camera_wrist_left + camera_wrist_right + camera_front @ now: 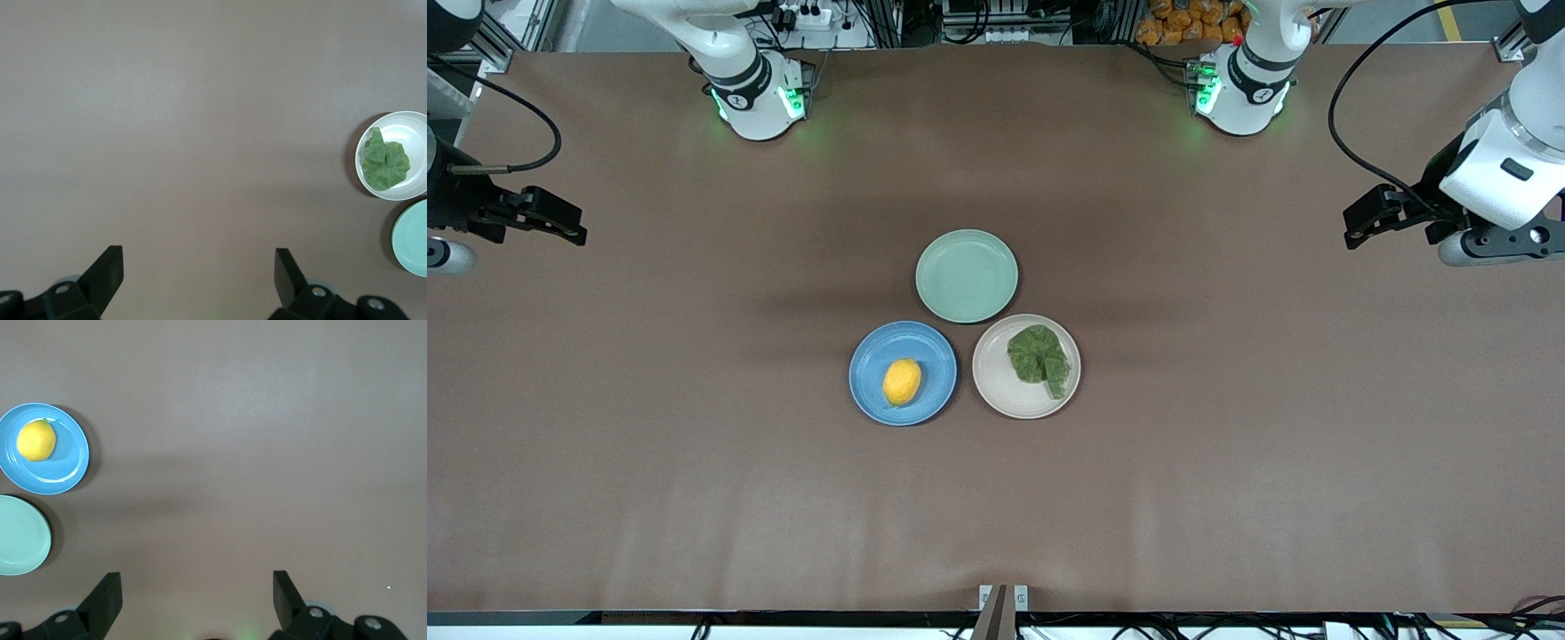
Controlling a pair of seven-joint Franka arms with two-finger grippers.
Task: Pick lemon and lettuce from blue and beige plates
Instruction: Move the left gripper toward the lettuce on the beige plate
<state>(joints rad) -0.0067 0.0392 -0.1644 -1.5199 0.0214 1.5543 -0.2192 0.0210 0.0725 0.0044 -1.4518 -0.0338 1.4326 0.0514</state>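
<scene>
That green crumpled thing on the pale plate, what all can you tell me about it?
It is the lettuce, a dark green, wrinkled leaf piece with an irregular outline and one lobe trailing toward the front camera. It looks soft and folded on itself. It lies on the beige plate, covering roughly the half toward the left arm's end of the table, and reaching close to the rim. Only the plate touches it; no gripper is near it.

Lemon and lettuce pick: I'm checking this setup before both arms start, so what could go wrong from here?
1. The lemon is rounded and lies loose on the blue plate; it may roll away when the jaws close.
2. The lettuce lies flat on the beige plate, so the jaws might scrape or shift that plate.
3. The two plates nearly touch, so the open left gripper and right gripper could crowd each other.
</scene>
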